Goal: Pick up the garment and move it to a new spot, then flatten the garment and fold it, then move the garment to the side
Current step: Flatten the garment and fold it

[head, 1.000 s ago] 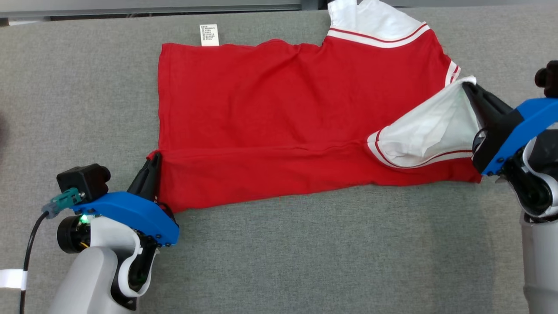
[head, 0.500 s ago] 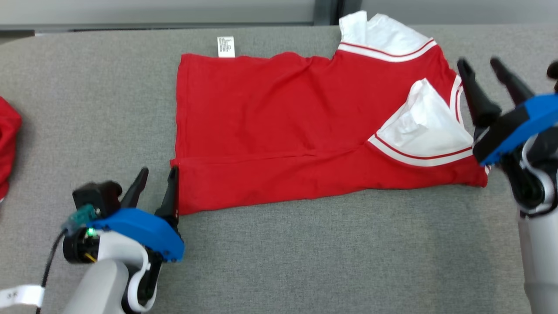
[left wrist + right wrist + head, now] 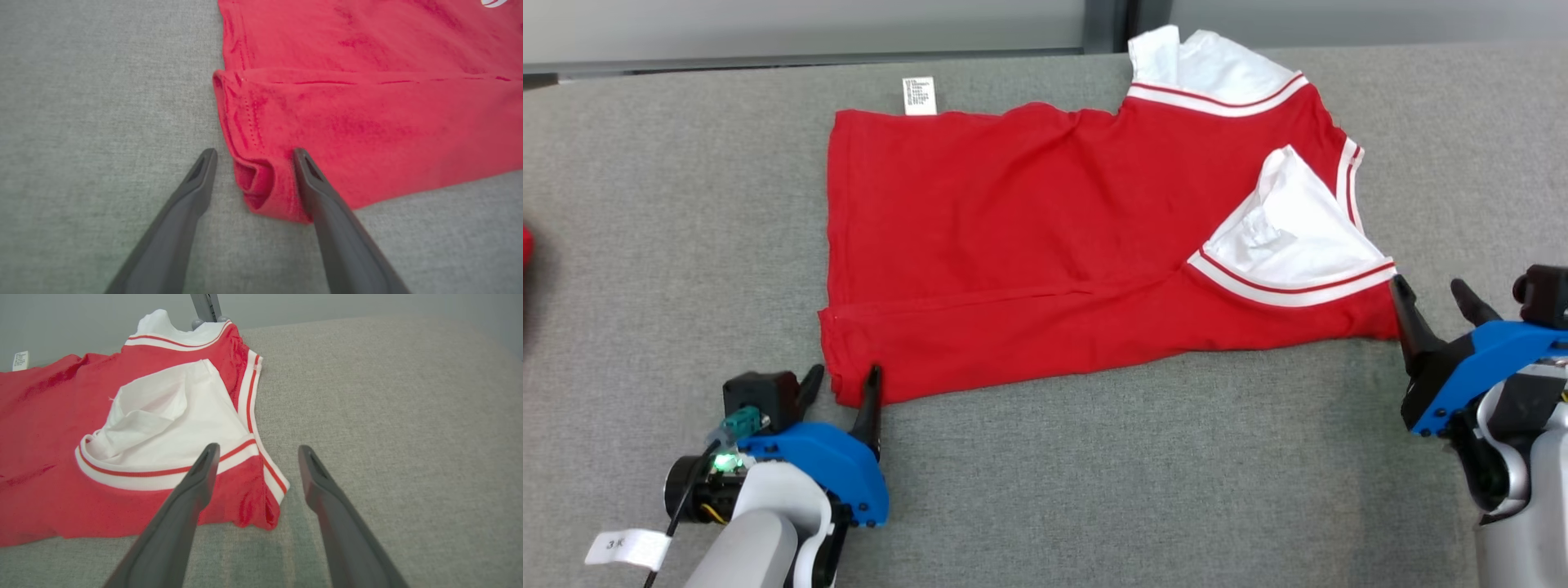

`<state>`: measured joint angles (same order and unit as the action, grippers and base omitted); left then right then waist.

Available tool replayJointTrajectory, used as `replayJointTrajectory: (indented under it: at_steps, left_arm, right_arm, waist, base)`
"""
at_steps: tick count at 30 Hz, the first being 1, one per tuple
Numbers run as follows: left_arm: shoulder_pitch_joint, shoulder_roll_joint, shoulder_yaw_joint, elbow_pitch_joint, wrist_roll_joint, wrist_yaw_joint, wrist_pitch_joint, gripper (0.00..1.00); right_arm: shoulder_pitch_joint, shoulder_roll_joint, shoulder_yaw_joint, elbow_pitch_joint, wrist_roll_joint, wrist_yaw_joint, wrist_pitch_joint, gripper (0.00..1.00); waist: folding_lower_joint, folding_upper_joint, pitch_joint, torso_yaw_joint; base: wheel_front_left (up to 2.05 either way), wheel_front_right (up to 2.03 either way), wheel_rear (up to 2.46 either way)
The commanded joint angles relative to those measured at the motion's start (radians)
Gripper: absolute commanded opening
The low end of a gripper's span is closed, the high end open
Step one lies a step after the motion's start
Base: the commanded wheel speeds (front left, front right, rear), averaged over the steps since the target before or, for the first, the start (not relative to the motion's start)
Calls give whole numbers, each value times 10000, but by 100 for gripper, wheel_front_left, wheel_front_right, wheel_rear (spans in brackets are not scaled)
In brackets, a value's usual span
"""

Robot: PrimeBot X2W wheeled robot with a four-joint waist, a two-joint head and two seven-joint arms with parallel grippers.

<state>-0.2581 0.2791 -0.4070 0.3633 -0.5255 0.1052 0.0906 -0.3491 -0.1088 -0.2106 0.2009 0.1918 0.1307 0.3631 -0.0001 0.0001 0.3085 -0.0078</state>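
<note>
The garment point(image 3: 1013, 237), a red shirt with white striped sleeves, lies flat on the grey table point(image 3: 1094, 474). Its near long edge is folded over, and one white sleeve point(image 3: 1290, 229) is turned in onto the body. My left gripper point(image 3: 843, 380) stands open at the near left corner of the garment point(image 3: 367, 122); that corner lies loose between the fingers of my left gripper point(image 3: 254, 153). My right gripper point(image 3: 1427, 286) is open at the near right corner. In the right wrist view my right gripper point(image 3: 258, 448) straddles the corner of the garment point(image 3: 61, 400), gripping nothing.
A white care label point(image 3: 919, 95) sticks out at the garment's far edge. Some other red thing point(image 3: 525, 245) shows at the left edge. The table's far edge meets a grey wall with a dark post point(image 3: 206, 306). Bare grey table lies in front of the garment.
Both grippers opened and let go of the garment. The white sleeve dropped onto the red body. Both arms drew back toward the near edge; the camera also shifted.
</note>
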Motion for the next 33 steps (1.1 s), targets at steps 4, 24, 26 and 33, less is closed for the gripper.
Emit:
replayJointTrajectory:
  at_steps: [4, 24, 26, 33]
  left_arm:
    - [-205, -168, -159, 511, -67, 69, 334, 0]
    - [144, -156, -18, 162, -427, -98, -401, 0]
    - [406, -43, 49, -164, -493, -59, -388, 0]
    - [1879, 464, 206, -1583, -718, 431, 77, 0]
  right_arm:
    - [-324, 390, -283, 730, -663, 2, -339, 100]
    - [78, 562, -17, 1546, -864, 2, -930, 0]
    - [620, 567, -37, 893, -746, 2, -847, 0]
    - [2565, 562, -423, -1002, -54, 0, -187, 0]
  waist:
    - [1, -1, 300, -62]
    - [1, -1, -365, 31]
    - [1, -1, -579, -40]
    - [1, -1, -1163, -144]
  base:
    - [0, 0, 0]
    - [0, 0, 0]
    - [0, 0, 0]
    - [0, 0, 0]
